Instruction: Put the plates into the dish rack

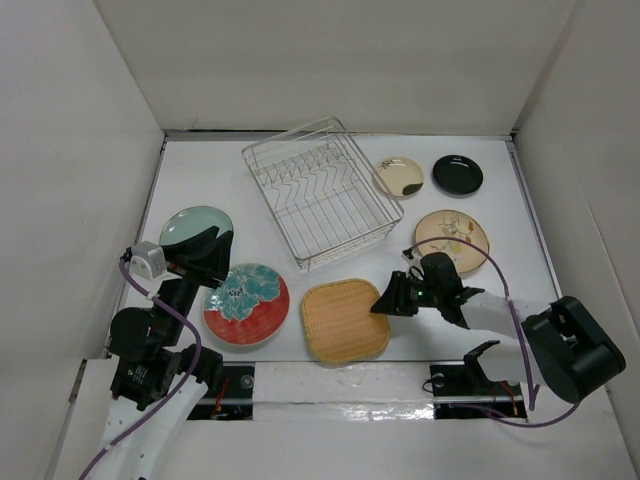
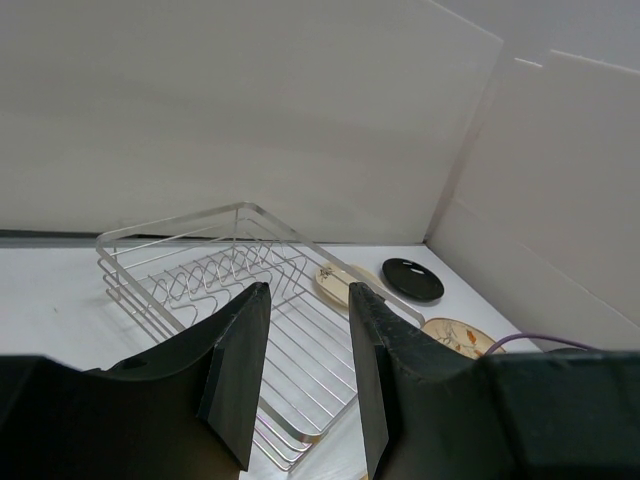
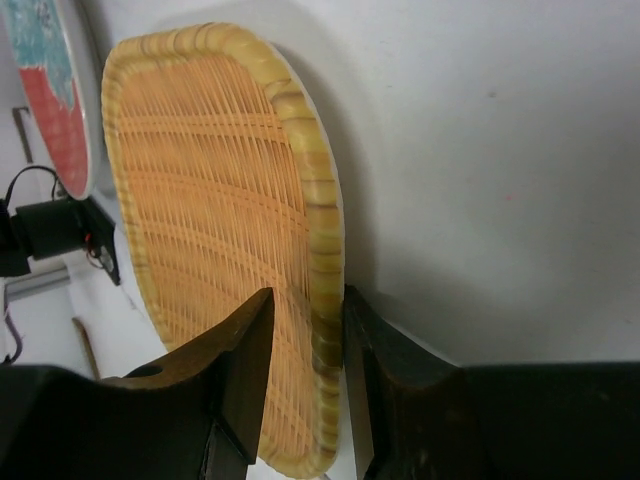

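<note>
Woven plate [image 3: 220, 250] rim between right fingers [image 3: 245, 390]
One finger each side, gap narrow; cannot tell if they pinch it; left fingers [image 2: 240, 370] parted, holding nothing

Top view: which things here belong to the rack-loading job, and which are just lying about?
Job: dish rack; woven plate; red flowered plate; pale teal plate; beige speckled plate; small cream plate; small black plate.
Lying about: no loose extras visible, only the arms' purple cables.
</note>
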